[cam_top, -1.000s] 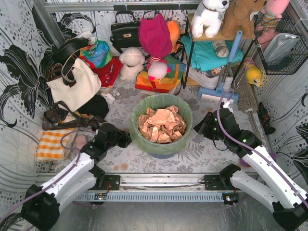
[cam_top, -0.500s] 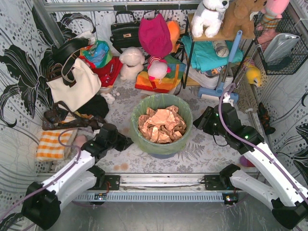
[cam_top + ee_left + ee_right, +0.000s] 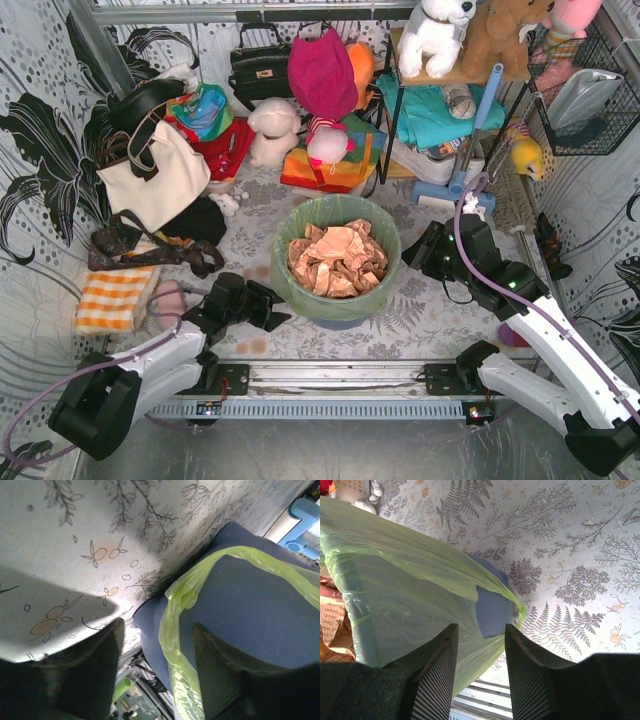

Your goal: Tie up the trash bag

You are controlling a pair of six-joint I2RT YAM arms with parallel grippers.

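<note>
Two grippers, one trash bag, one bin.

Left: left gripper [image 3: 275,306] low on floral tablecloth [image 3: 420,315], just beside bin's [image 3: 335,318] near-left wall; fingers [image 3: 95,655] spread, nothing pinched. One green handle strip [image 3: 172,630] hangs down bin wall in gap between them.

Centre: trash bag [image 3: 340,213] lines bin, upright, long axis vertical, mouth facing up, rim folded over bin lip. Crumpled brown paper [image 3: 337,260] fills it.

Right: right gripper [image 3: 412,256] near bin's right side; fingers [image 3: 437,665] apart, gripping nothing, loose bag film beyond them.

Fern-print table [image 3: 420,315] bears blue-grey bin [image 3: 260,610], cream handbag [image 3: 165,185], checked towel [image 3: 112,300].
</note>
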